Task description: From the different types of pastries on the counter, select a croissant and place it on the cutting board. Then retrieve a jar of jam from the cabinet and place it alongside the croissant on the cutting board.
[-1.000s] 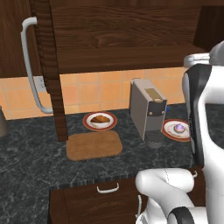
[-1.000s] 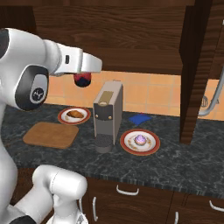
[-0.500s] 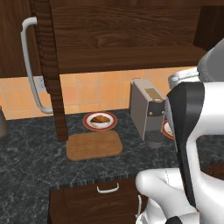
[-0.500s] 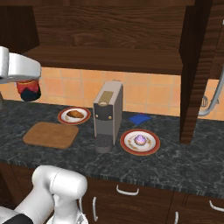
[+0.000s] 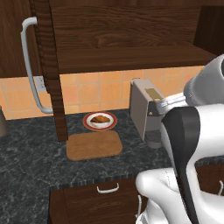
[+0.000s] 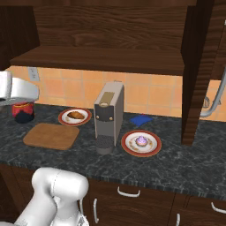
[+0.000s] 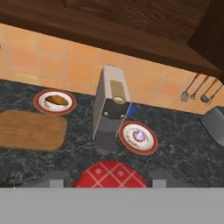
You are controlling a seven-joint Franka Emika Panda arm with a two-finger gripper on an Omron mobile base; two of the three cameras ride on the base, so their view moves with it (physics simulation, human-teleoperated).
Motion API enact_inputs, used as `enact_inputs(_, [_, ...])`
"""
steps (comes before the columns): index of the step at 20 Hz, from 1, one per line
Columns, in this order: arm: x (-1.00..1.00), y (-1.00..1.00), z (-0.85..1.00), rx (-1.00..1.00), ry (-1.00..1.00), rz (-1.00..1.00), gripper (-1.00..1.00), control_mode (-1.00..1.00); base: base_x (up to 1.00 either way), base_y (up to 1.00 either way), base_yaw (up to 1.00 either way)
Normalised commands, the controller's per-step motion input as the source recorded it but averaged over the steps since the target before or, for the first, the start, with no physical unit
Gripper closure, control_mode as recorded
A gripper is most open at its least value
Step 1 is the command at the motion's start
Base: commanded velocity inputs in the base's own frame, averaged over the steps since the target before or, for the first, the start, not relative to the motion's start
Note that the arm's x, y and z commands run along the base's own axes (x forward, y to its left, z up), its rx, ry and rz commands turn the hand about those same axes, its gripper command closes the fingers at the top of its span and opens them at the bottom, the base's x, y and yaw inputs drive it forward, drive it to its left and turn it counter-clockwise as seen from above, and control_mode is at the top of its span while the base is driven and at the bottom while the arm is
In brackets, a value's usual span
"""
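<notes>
The hand (image 6: 22,110) grips the jar of jam (image 6: 23,112) above the tabletop (image 6: 185,165), in front and to the right of the bare cutting board (image 6: 50,136). The croissant (image 6: 76,115) sits on its plate (image 6: 64,119) behind the board.

The pictures looked soft and a little blurry, like a computer drawing. The light was even and mild, with no bright glare anywhere. The white robot arm was the brightest part. The dark bench (image 6: 176,163) stayed dull, with only faint pale swirls. Under the cabinet (image 5: 122,48) the wood was very dark and hard to see into. The coffee machine (image 6: 108,115) left a small dim shadow at its foot. In the hand view the red jar lid (image 7: 110,175) near the bottom edge looked fuzzy.
</notes>
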Motion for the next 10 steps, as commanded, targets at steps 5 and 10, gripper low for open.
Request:
enact_inputs(5, [0.00, 0.59, -1.00, 0.00, 0.00, 0.13, 1.00, -1.00, 0.00, 0.00, 0.00])
enact_inputs(10, [0.14, 0.58, -1.00, 0.01, 0.01, 0.14, 1.00, -1.00, 0.00, 0.00, 0.00])
